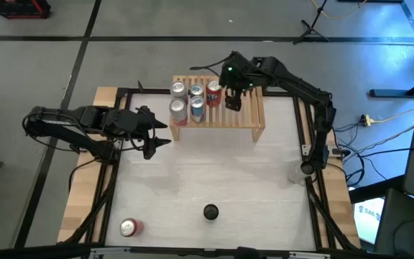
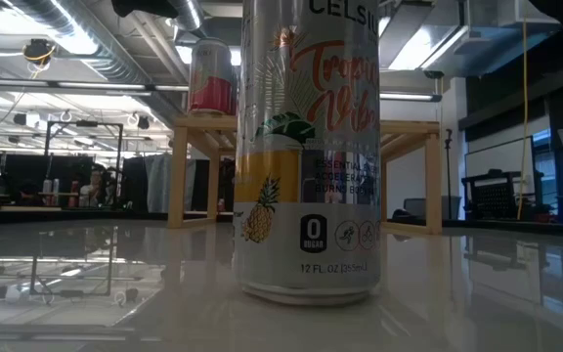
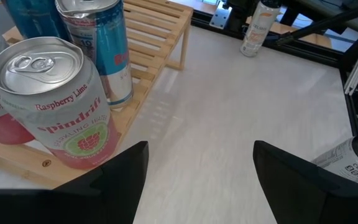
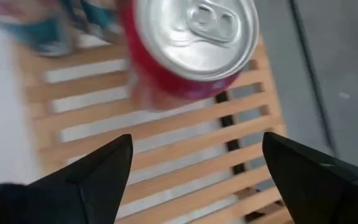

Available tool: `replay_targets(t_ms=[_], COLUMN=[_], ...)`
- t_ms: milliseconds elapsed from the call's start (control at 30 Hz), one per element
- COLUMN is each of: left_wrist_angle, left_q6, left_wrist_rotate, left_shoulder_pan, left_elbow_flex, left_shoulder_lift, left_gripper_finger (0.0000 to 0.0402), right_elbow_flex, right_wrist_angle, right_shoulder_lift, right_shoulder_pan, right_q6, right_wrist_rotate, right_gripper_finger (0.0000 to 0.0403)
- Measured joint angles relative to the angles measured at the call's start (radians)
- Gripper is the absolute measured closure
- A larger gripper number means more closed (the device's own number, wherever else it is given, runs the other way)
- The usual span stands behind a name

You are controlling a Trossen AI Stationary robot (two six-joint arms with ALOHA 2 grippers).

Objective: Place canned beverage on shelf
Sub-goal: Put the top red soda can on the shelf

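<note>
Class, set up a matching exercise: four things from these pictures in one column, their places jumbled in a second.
1. lone red drinks can
2. tall silver pineapple-print can
3. right gripper
4. left gripper

A. over the light-wood slatted shelf
B. front middle of the white table
C. beside the shelf's left end
D. table's front left corner

Pairs: 1-D, 2-B, 3-A, 4-C

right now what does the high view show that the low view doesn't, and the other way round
Only the high view shows both arms: the right end effector open over the shelf beside the red can, the left end effector open off the shelf's left end, five cans on the slats, and a red can standing near the front left. Only the low view shows the tall can's pineapple label and the room behind. Both show the shelf and that can.
</note>
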Motion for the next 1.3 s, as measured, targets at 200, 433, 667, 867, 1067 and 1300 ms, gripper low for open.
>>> replay_targets(t_ms=[200, 433, 667, 867, 1067, 1300], left_wrist_angle=[0.000, 0.000, 0.000, -0.001, -0.001, -0.001], left_q6=[0.000, 0.000, 0.001, 0.007, 0.008, 0.008], left_wrist_rotate=[0.000, 0.000, -0.001, -0.001, -0.007, -0.008], left_shoulder_pan=[0.000, 0.000, 0.000, 0.001, 0.001, 0.001], left_elbow_flex=[0.000, 0.000, 0.000, 0.000, 0.000, 0.000], left_shoulder_lift=[0.000, 0.000, 0.000, 0.000, 0.000, 0.000], left_gripper_finger=[0.0122, 0.0122, 0.0122, 0.0122, 0.0122, 0.0122], right_elbow_flex=[0.001, -0.026, -0.176, -0.218, -0.223, -0.223], right_wrist_angle=[0.121, 0.390, 0.479, 0.496, 0.450, 0.464], right_shoulder_lift=[-0.061, -0.062, -0.048, -0.049, -0.049, -0.049], right_shoulder_pan=[-0.061, -0.088, -0.068, -0.057, -0.057, -0.057], right_q6=[0.056, 0.177, 0.200, 0.204, 0.164, 0.153], right_wrist_rotate=[-0.116, -0.280, -0.281, -0.272, -0.249, -0.244], right_gripper_finger=[0.0055, 0.0055, 0.0055, 0.0055, 0.0055, 0.0111])
